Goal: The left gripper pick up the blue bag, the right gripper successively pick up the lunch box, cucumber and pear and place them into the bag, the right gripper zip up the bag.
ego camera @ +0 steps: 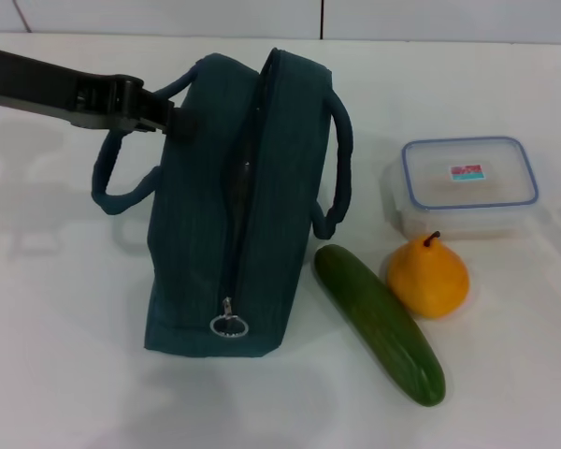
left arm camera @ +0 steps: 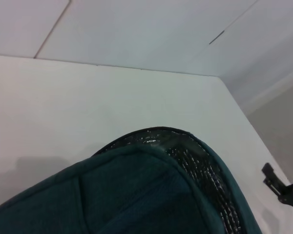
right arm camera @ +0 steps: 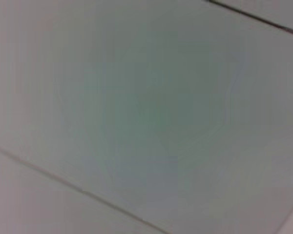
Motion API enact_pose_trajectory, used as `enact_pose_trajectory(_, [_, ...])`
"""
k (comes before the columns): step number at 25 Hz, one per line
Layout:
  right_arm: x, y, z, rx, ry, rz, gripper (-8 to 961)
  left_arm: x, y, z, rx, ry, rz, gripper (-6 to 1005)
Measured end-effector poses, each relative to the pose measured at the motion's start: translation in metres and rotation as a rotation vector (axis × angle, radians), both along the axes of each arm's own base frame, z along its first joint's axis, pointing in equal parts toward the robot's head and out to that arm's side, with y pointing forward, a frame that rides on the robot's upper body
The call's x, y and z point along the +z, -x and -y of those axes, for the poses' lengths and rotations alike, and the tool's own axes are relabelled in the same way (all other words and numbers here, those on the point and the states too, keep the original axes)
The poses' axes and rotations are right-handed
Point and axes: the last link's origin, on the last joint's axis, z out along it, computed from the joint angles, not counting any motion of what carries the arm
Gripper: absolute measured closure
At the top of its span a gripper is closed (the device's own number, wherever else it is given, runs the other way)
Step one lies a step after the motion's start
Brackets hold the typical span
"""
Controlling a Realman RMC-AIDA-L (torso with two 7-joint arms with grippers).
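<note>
The blue bag [ego camera: 238, 206] stands on the white table with its zipper line on top and the silver ring pull [ego camera: 229, 325] at the near end. My left gripper [ego camera: 176, 120] reaches in from the left and is shut on the bag's upper left side, inside the loop of the left handle [ego camera: 122, 192]. The lower part of the left wrist view is filled by the blue bag's [left arm camera: 136, 195] top edge. To the bag's right lie the cucumber [ego camera: 379, 323], the pear [ego camera: 427, 276] and, behind them, the lunch box [ego camera: 467, 182]. My right gripper [left arm camera: 283, 170] shows only as a small black claw at the table's right edge in the left wrist view.
The table's back edge meets a white panelled wall [ego camera: 262, 17]. Bare tabletop [ego camera: 56, 309] lies left of and in front of the bag. The cucumber lies close along the bag's right side, and the pear touches or nearly touches it.
</note>
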Motion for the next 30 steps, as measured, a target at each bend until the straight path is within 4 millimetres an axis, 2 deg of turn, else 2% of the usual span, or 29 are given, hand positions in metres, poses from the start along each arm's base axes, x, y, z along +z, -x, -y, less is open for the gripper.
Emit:
enact_pose_trajectory(9, [-0.012, -0.017, -0.005, -0.176, 0.045, -0.074, 99, 0.004, -0.004, 0.001, -0.057, -0.014, 0.033, 942])
enact_pose_trajectory(17, [-0.022, -0.015, -0.025, -0.241, 0.132, -0.139, 100, 0.005, -0.008, 0.003, -0.108, -0.023, 0.060, 943])
enact_pose_trajectory(24, [-0.038, -0.001, -0.045, -0.249, 0.193, -0.149, 100, 0.003, -0.003, 0.006, -0.119, -0.025, 0.058, 943])
enact_pose_trajectory(30, [-0.044, 0.011, -0.056, -0.221, 0.220, -0.140, 100, 0.002, 0.001, 0.008, -0.116, -0.025, 0.057, 943])
